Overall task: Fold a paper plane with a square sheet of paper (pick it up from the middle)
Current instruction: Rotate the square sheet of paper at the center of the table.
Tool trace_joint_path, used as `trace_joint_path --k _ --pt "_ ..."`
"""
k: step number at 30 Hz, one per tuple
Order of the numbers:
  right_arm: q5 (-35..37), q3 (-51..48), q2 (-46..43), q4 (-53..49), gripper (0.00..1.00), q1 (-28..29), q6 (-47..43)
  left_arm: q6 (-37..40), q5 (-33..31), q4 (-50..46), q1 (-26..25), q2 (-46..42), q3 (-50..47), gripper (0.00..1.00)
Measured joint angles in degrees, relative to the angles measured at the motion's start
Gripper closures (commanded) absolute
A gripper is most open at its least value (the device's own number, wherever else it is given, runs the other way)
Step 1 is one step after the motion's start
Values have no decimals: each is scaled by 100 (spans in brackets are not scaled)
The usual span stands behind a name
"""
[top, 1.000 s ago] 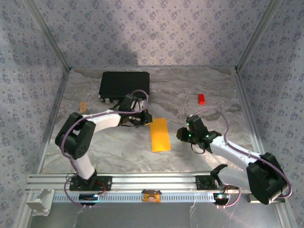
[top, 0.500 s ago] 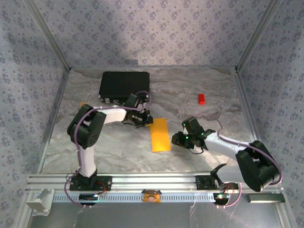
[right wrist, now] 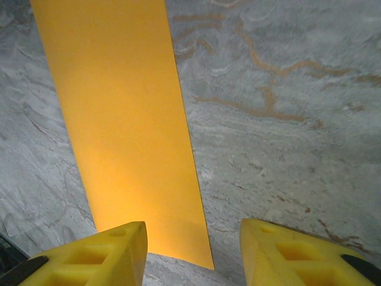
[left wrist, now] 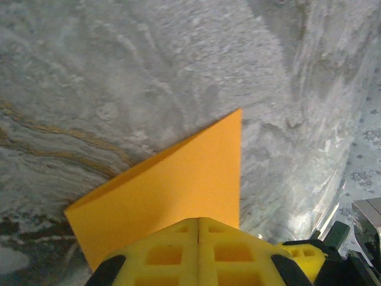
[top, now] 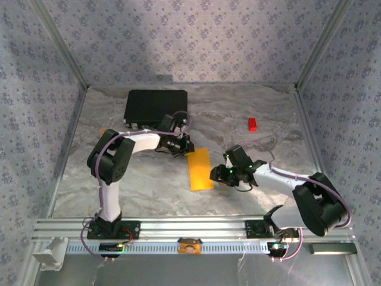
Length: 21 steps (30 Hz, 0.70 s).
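Observation:
The square sheet of paper point(top: 200, 168), bright orange, lies flat mid-table as a long narrow rectangle; a paper plane is out of view. My left gripper point(top: 186, 146) is shut at the sheet's far left corner. In the left wrist view its closed yellow fingertips point(left wrist: 198, 221) sit over the paper point(left wrist: 178, 179), with nothing seen between them. My right gripper point(top: 215, 174) is open at the sheet's right edge. In the right wrist view the gripper point(right wrist: 193, 241) straddles the near corner of the paper point(right wrist: 119, 119), one finger point(right wrist: 113, 253) over it and the other over bare table.
A black rectangular case point(top: 156, 107) lies at the back left, just behind the left arm. A small red block point(top: 252, 124) sits at the back right. A small tan scrap point(top: 102, 130) lies near the left wall. An aluminium rail point(top: 190, 227) runs along the near edge.
My right gripper has moved left up to the paper's right edge and its jaws have spread wider. The left arm has drawn in, its shut gripper staying at the far corner.

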Motion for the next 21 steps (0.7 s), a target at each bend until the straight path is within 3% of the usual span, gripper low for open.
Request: trace_joint_path --k 7,21 --pt "-57 146 160 9 47 116 81 2 96 87 42 223 -42 100" --pt "-107 146 74 -57 50 271 444 90 118 177 52 214 -109 100"
